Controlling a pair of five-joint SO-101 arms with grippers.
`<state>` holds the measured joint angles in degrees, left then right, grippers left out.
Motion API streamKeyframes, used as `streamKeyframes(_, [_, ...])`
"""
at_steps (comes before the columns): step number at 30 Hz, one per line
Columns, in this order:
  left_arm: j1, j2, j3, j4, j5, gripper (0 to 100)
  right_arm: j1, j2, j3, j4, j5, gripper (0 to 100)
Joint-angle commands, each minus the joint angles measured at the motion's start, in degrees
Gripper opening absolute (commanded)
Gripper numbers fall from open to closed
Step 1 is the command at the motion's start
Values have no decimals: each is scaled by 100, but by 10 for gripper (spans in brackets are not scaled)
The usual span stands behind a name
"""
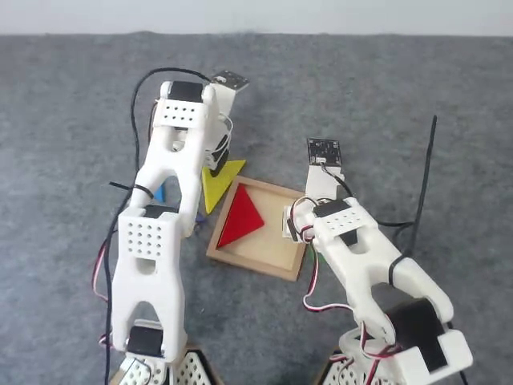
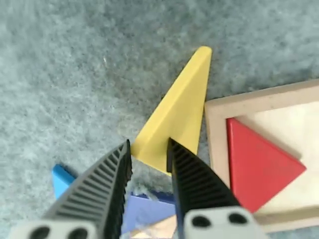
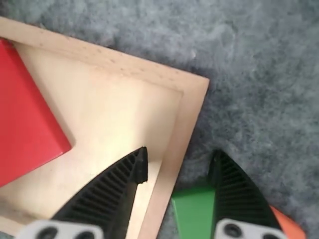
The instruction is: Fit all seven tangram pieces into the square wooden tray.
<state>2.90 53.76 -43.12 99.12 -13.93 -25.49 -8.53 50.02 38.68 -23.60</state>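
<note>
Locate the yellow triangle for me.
In the high view the yellow triangle lies on the mat beside the left edge of the tray, with the closing left claw at its corner.

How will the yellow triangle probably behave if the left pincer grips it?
The yellow triangle looks like a flat, rigid block, so it probably stays stiff and cannot roll. Its faces seem smooth, so a corner might slip from the left pincer. On the fuzzy grey cloth it likely drags.
</note>
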Motion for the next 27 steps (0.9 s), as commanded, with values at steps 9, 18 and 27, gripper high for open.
streamKeyframes(9, [932,-791,1877,-114,-290,39,356,22,-360,66,-62,213])
streamKeyframes(18, [949,-932,2589,-545,-325,44,365,13,-360,75,-62,213])
streamKeyframes(27, [914,-993,2422,-686,-97,11,444,-4,-352,75,-62,213])
